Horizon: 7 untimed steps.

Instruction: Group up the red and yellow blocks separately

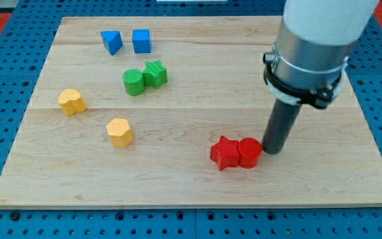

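Observation:
Two red blocks sit touching near the view's lower middle: a red star (223,153) on the left and a red cylinder (249,153) on the right. My tip (272,151) stands just right of the red cylinder, touching or nearly touching it. Two yellow blocks lie apart on the view's left: a yellow rounded block (71,101) further left and a yellow hexagon-like block (119,131) lower and to its right.
A green cylinder (133,82) and a green star (155,74) touch at upper middle-left. A blue triangle (111,42) and a blue cube (141,41) sit near the top edge. The wooden board (191,192) lies on a blue pegboard.

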Each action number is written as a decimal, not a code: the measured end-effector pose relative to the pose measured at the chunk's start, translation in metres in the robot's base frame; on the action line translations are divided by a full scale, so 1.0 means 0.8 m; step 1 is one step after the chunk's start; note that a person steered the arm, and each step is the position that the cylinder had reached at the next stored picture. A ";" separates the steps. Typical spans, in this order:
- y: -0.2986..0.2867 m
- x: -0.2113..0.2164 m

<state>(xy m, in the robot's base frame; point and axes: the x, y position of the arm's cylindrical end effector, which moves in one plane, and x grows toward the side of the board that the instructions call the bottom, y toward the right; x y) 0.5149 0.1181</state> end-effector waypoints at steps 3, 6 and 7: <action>-0.168 0.024; -0.331 -0.041; -0.345 -0.056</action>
